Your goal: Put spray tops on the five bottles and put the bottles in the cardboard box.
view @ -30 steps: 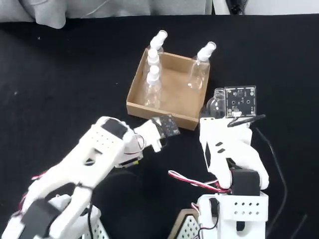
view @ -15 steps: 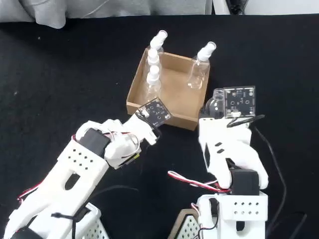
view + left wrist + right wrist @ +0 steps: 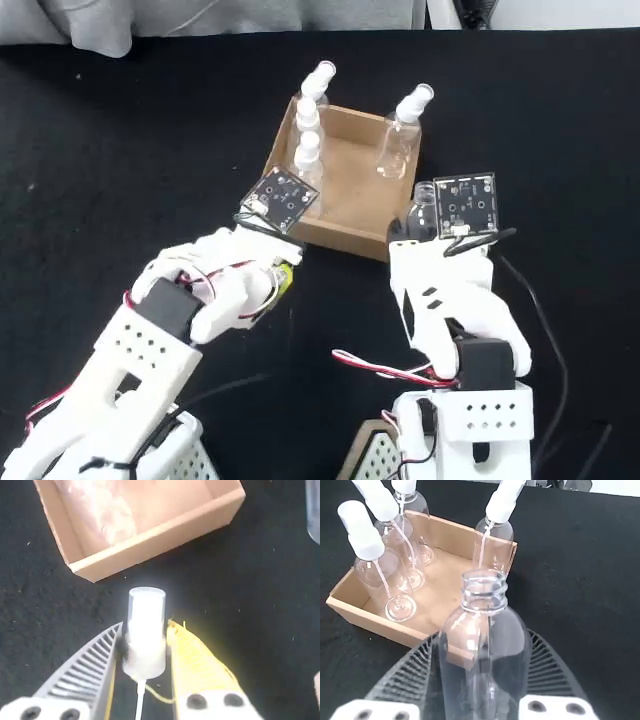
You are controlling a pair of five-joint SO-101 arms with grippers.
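Black counter (image 3: 120, 150) carries everything. At left, the left jaws are closed around a white spray top (image 3: 145, 627), near the cardboard box (image 3: 345, 237), which holds four capped bottles (image 3: 398, 150). The right jaws clamp an uncapped bottle (image 3: 482, 650) beside the box's near corner.

The left arm (image 3: 215, 290) has swung forward over the past second, carrying the left gripper (image 3: 145, 626) (clamped on a spray top (image 3: 146, 647)) up to the near wall of the cardboard box (image 3: 350, 238). The right arm (image 3: 450, 290) has nudged its uncapped bottle (image 3: 424, 205) slightly leftward.
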